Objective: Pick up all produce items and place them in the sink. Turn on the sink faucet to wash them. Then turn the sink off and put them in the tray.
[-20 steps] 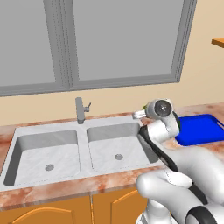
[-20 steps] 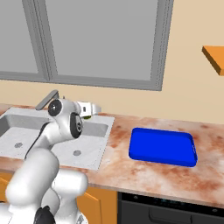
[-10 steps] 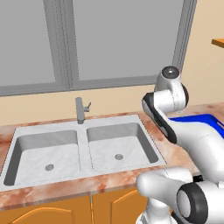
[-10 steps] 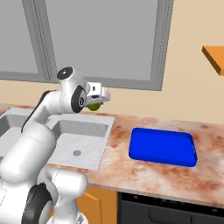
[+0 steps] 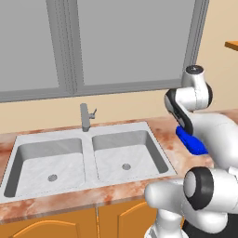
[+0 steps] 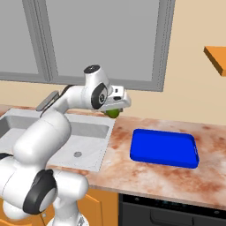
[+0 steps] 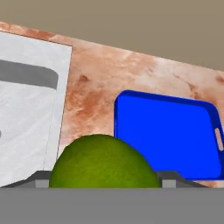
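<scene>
One lime (image 6: 113, 113) in play, and it's up in the air, clamped in the tool (image 6: 115, 106). Fingers sit wide because the fruit is wide; in the hand view the lime (image 7: 103, 162) sits right between the two tips, so the jaws are closed on it, not idle.

Position: tool hangs above the marbled surface (image 6: 145, 174), just past the right rim of the sink (image 6: 84, 141), between the sink and the blue tray (image 6: 164, 148). Tray lies flat to the right, nothing in it. Hand camera looks down and forward with the tray (image 7: 168, 138) ahead, sink edge off to its left.

Both sink bowls (image 5: 88, 158) look dry and bare, faucet (image 5: 85, 117) upright at the far rim between them, lever (image 5: 93, 112) off to its side. No water visible.

Judgement: fruit out of the sink, heading tray-side, reads as the last leg, wash done and drop-off pending. Can't confirm the wash from this alone.

Why carried high: clears the sink rim and the tray's low lip. Next move probably calls for travel right until centred over the tray, then descend low before letting go. Round fruit, flat tray, shallow rim: release from height and it could roll off.
</scene>
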Robot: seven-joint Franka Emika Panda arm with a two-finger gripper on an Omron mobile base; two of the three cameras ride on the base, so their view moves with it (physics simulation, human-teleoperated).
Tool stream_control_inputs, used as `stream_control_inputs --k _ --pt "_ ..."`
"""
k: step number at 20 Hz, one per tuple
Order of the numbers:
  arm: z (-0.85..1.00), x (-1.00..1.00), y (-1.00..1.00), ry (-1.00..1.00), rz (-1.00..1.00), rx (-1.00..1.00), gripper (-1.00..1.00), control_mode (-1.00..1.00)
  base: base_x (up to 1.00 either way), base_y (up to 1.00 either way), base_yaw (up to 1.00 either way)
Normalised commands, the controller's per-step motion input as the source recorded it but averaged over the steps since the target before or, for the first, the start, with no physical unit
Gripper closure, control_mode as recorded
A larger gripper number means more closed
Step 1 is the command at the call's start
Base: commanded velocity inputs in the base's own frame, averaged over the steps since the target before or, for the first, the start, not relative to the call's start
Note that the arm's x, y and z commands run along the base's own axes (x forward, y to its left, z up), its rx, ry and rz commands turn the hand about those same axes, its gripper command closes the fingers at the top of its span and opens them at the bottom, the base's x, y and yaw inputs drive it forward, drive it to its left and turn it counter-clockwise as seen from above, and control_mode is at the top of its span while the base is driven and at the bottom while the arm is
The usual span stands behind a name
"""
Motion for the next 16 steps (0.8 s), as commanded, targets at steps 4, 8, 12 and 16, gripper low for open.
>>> stream_control_inputs --k 4,8,12,16 --pt "-0.44 -0.18 -0.61 0.05 -0.13 0.01 1.0 -1.0 0.0 0.0 0.0" --pt "-0.39 -0.11 -0.6 0.04 -0.12 0.01 1.0 -1.0 0.0 0.0 0.0" --pt "-0.39 -0.05 -0.62 0.04 -0.1 0.02 1.0 -1.0 0.0 0.0 0.0" --pt "-0.37 0.0 -0.6 0.03 -0.07 0.05 1.0 -1.0 0.0 0.0 0.0"
